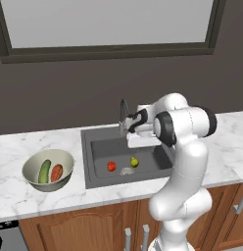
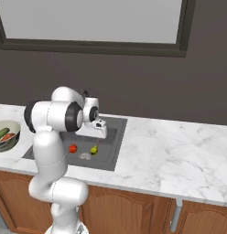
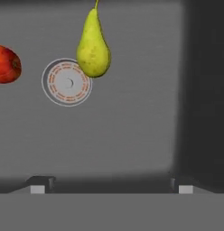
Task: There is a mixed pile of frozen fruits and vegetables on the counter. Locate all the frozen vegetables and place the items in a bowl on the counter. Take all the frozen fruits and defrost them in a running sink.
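Tool (image 3: 111,186) wide open, empty

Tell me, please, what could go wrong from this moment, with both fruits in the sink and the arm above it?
1. The yellow-green pear lies partly over the round metal drain of the dark grey sink; it may slow the draining.
2. No water is seen at the slim curved faucet, so the pear and the small round red fruit may not defrost.
3. The open pincer hangs low above the basin; a careless lift may strike the faucet.
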Controlling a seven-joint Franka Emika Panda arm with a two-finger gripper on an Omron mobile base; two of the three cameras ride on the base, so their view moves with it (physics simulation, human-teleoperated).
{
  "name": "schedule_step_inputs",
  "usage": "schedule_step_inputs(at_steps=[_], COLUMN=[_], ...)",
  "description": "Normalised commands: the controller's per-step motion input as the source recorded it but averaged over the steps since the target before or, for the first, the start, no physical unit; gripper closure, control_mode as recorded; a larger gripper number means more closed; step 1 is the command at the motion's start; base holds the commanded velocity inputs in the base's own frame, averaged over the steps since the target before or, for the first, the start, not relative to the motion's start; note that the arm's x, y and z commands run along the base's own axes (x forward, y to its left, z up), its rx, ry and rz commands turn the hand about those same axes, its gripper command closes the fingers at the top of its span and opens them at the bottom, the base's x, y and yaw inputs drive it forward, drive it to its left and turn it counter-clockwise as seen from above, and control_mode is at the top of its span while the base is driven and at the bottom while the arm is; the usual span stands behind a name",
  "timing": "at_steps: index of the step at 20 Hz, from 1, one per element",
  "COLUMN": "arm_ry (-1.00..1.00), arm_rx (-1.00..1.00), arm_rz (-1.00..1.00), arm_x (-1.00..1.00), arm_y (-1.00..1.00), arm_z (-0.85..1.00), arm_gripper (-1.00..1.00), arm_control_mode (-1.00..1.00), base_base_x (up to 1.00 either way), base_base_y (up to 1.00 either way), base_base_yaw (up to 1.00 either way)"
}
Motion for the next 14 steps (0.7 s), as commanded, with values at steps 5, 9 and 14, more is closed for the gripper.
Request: schedule_step_inputs(at_steps=[5,9,14], arm_ry=[0.01,0.02,0.01], arm_rx=[0.09,0.06,0.04], arm_rz=[0.06,0.06,0.04], arm_x=[-0.39,-0.42,-0.47], arm_y=[-0.12,-0.06,0.00], arm_z=[0.91,0.95,0.99], arm_gripper=[-1.00,-1.00,-1.00], arm_control_mode=[-1.00,-1.00,-1.00], base_base_x=[0.00,0.00,0.00], base_base_y=[0.00,0.00,0.00], base_base_yaw=[0.00,0.00,0.00])
